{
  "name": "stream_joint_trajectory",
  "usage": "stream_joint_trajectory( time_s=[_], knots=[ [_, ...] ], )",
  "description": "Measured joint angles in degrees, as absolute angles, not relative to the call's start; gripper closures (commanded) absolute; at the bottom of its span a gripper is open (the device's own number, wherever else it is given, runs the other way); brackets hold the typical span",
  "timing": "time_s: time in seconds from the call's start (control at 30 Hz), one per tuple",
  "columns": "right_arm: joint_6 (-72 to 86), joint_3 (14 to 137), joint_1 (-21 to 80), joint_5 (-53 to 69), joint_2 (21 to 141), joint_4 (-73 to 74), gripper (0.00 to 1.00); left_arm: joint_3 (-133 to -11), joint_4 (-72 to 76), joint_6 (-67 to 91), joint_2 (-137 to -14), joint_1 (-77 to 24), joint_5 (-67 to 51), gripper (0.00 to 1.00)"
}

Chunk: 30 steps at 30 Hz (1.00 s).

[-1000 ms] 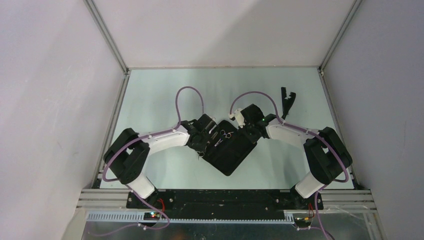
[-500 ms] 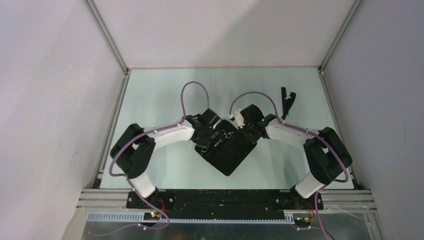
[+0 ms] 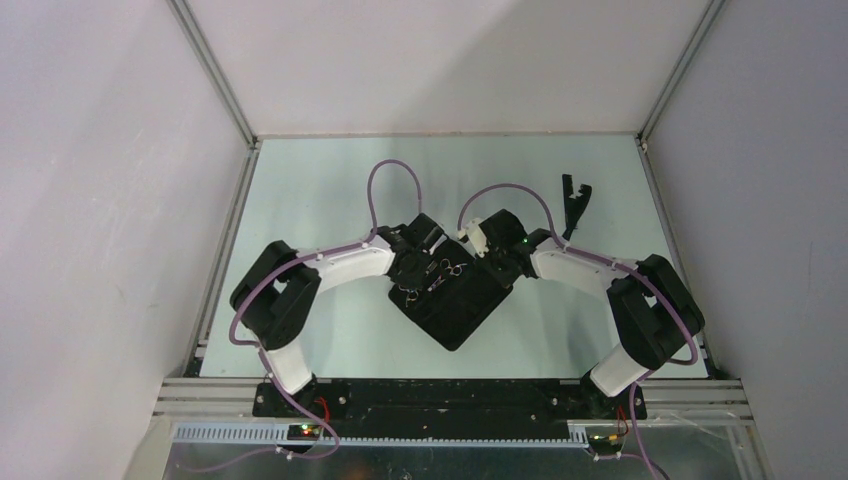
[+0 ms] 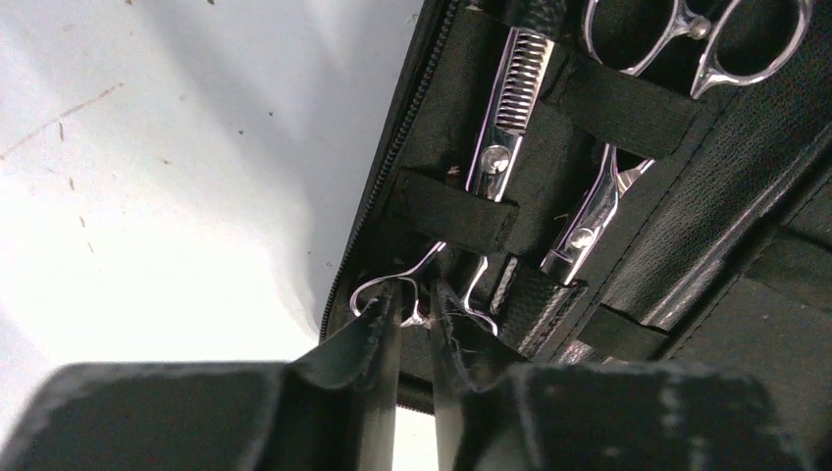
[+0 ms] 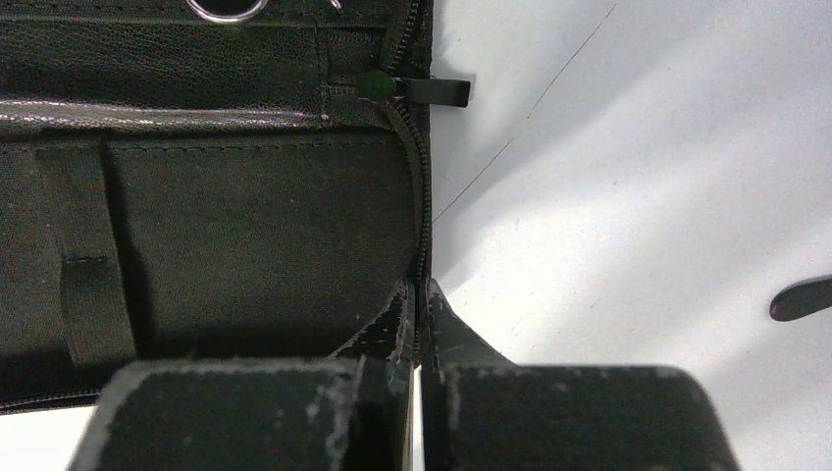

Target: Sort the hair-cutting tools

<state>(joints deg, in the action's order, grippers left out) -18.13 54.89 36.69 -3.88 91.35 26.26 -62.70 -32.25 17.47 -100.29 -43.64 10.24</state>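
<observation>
The left gripper (image 4: 417, 294) is opened to a narrow gap, and the ring handle of the toothed scissors (image 4: 510, 93) lies loose at its fingertips at the lower centre of the left wrist view. The blade of these scissors is already passed under an elastic strap (image 4: 451, 211) of the open black case (image 4: 726, 196). The second scissors (image 4: 594, 201) are seen just beside them, to the right, also tucked under a strap, with their rings at the top edge of the frame.

Compared with one second ago, the left arm is moved to the right in the top view, toward the case, and the ring handle is carried closer to the case edge. It is judged that the toothed scissors have been pushed into their slot and are nearly seated.

The right gripper (image 5: 417, 299) is fully closed on the zipped edge of the case, so the case is probably held steady.

Farther away, the black comb-like tool (image 3: 573, 203) is left on the table (image 3: 300, 190) at the upper right, well apart from the case, so this part of the sorting is not yet done.
</observation>
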Motion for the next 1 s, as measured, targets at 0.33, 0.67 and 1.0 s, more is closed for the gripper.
stream_joint_trajectory(
  time_s=[0.33,0.67,1.0],
  knots=[
    [-15.7,54.9,36.0,-1.7,85.8,25.7,0.49,-60.6,-31.9,18.6,-94.5,-43.5,12.0,0.36],
    [-4.8,54.9,27.1,-2.2,74.9,24.6,0.18,-58.0,-33.7,19.5,-70.0,-41.7,16.0,0.05],
    [6.6,57.7,8.9,-3.9,77.7,24.9,0.20,-51.5,-37.2,15.9,-44.0,-25.7,23.6,0.00]
  ],
)
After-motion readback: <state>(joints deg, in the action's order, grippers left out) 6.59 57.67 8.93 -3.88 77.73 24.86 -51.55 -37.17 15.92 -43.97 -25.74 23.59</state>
